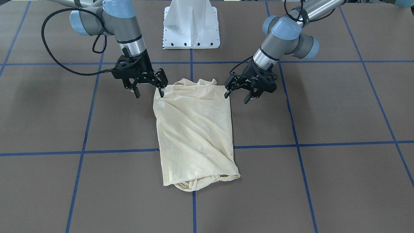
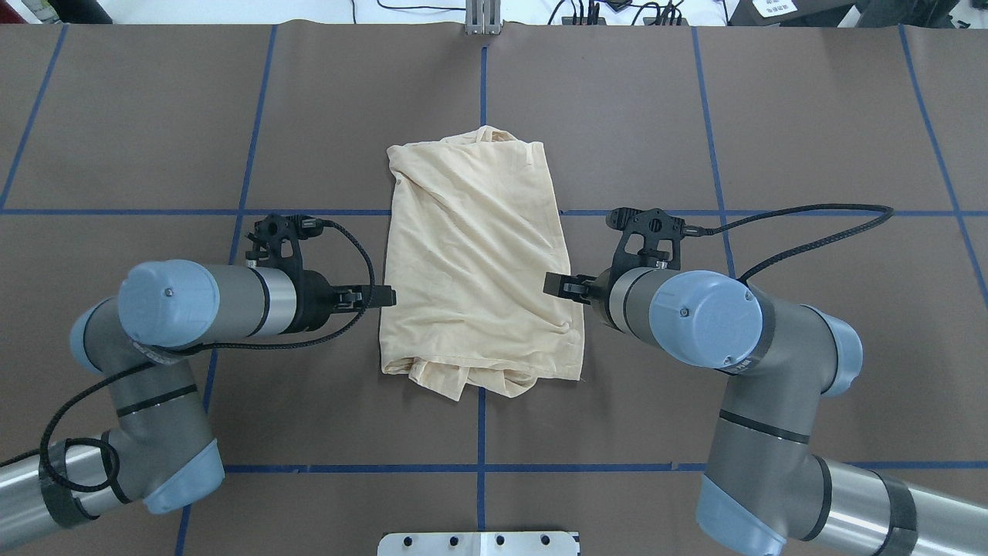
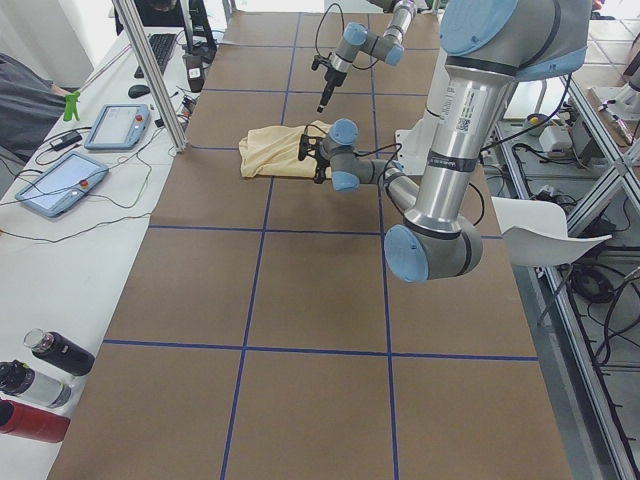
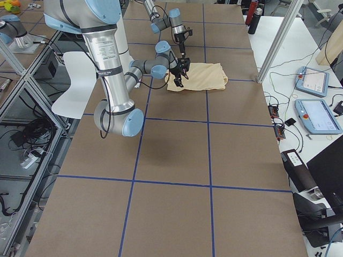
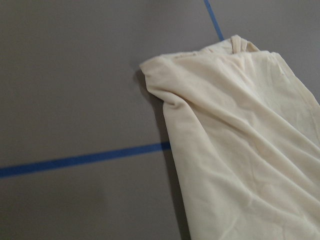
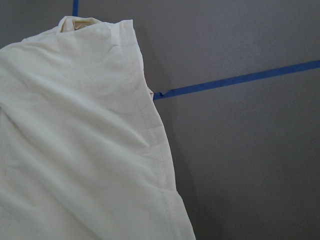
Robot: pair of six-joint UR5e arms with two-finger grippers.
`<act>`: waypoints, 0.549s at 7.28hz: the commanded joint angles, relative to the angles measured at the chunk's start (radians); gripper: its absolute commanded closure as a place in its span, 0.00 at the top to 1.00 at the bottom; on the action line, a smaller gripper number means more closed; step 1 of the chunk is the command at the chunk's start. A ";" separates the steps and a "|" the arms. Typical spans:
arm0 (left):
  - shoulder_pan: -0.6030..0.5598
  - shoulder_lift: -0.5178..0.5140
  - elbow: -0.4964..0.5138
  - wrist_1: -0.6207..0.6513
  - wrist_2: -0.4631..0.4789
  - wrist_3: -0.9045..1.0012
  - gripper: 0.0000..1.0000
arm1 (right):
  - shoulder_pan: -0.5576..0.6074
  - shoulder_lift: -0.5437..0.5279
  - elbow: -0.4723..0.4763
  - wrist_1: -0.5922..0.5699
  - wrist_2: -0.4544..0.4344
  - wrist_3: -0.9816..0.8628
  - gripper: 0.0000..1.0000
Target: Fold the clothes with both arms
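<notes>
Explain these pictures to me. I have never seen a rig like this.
This is a robot: a white base, a left arm and a right arm, at a brown table marked with blue tape lines. One picture faces the robot, one looks down from behind it, two look along the table from its ends, and two come from cameras on the wrists. A cream shirt lies on the table, folded into a rough rectangle. The left gripper and the right gripper are at opposite sides of the shirt. Both are open, so nothing is held.
</notes>
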 commanded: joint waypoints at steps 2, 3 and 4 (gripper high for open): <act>0.082 -0.019 0.000 0.048 0.043 -0.147 0.74 | -0.001 0.000 0.001 0.001 0.000 0.000 1.00; 0.082 -0.037 0.000 0.069 0.043 -0.148 0.74 | -0.001 0.000 0.001 0.001 0.000 0.000 1.00; 0.091 -0.038 0.000 0.073 0.043 -0.148 0.74 | -0.001 0.002 0.001 0.001 0.000 0.000 1.00</act>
